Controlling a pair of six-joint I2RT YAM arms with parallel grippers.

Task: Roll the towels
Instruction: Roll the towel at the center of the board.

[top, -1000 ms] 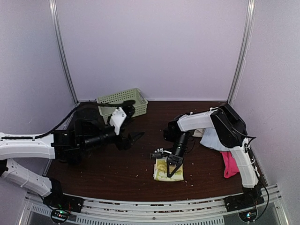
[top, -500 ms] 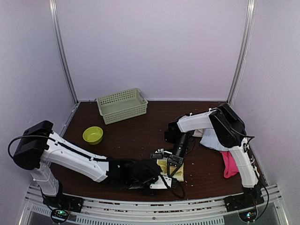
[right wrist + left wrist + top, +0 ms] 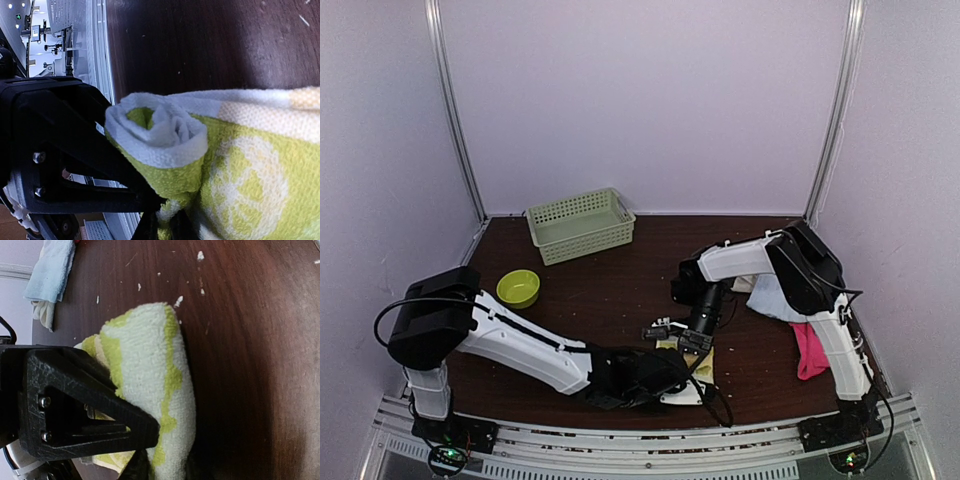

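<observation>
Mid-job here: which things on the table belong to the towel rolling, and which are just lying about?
Part of the job:
lime-green towel, one end curled into a roll
light blue towel
cream-white towel, under the blue one
hot pink towel

Just lying about:
green basket
yellow-green bowl

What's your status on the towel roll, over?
Right gripper jaws pinching lime towel, one end curled into a roll. Left gripper at same towel, grip unclear. Blue towel, pink towel lie at right; nothing blocking.
</observation>
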